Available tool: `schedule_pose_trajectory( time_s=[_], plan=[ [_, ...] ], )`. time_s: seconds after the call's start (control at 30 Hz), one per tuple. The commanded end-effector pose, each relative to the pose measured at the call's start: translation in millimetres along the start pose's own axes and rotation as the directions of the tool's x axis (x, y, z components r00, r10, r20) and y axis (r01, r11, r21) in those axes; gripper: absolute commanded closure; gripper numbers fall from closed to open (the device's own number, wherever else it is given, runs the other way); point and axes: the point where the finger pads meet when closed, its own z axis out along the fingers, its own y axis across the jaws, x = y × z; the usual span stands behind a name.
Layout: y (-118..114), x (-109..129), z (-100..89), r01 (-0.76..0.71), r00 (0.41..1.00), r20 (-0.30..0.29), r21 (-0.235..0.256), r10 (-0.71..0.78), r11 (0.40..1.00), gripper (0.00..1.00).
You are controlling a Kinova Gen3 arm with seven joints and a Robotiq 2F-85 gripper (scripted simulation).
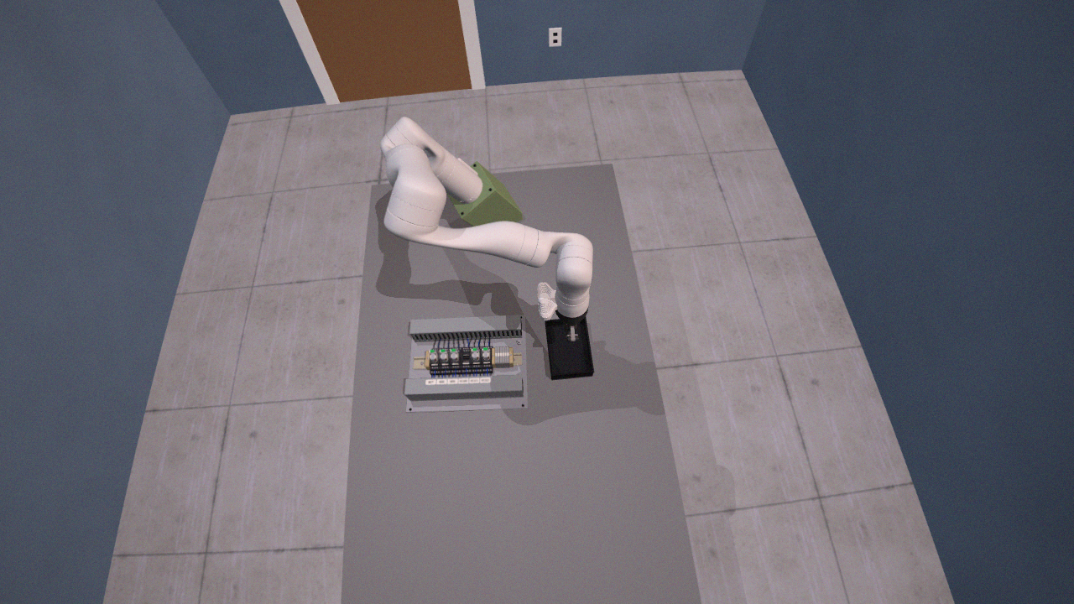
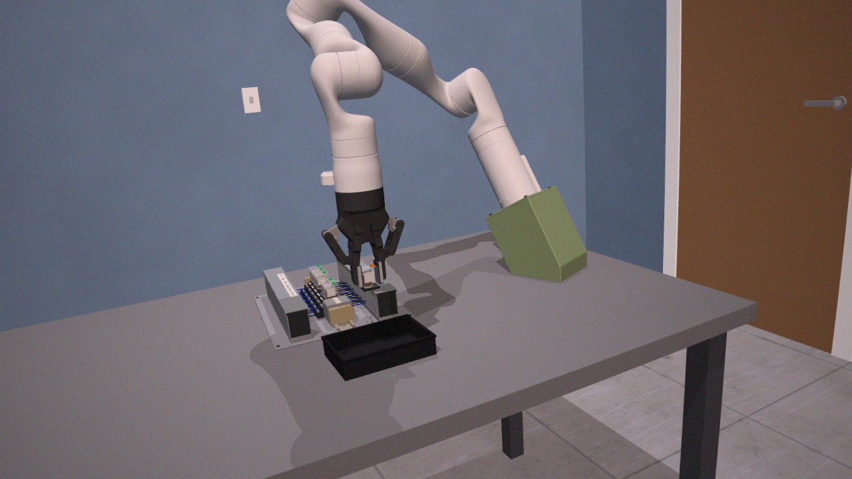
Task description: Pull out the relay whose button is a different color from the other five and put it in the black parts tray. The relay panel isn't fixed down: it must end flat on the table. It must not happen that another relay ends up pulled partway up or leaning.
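The arm (image 2: 411, 56) is rising from its base at two o'clock in the exterior view, folding over and dropping its wrist (image 2: 356, 163) straight down. The gripper (image 2: 364, 275) is pointing toward six o'clock, its fingers (image 2: 381, 255) clamping the relay (image 2: 370, 273).

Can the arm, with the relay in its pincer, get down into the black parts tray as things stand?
Probably yes. The pincer holds the orange-buttoned relay over the black parts tray, whose open top has nothing across it.
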Motion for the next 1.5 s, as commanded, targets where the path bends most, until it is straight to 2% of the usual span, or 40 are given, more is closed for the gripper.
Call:
schedule_pose_trajectory(
  time_s=[0.0, 1.47],
  plan=[
    [0.5, -0.4, -0.5, -0.011, 1.000, -0.004, -0.002, 0.011, 1.000, 1.00],
    [3.4, -1.3, 2.1, -0.011, 1.000, -0.004, -0.002, 0.011, 1.000, 1.00]
  ],
)
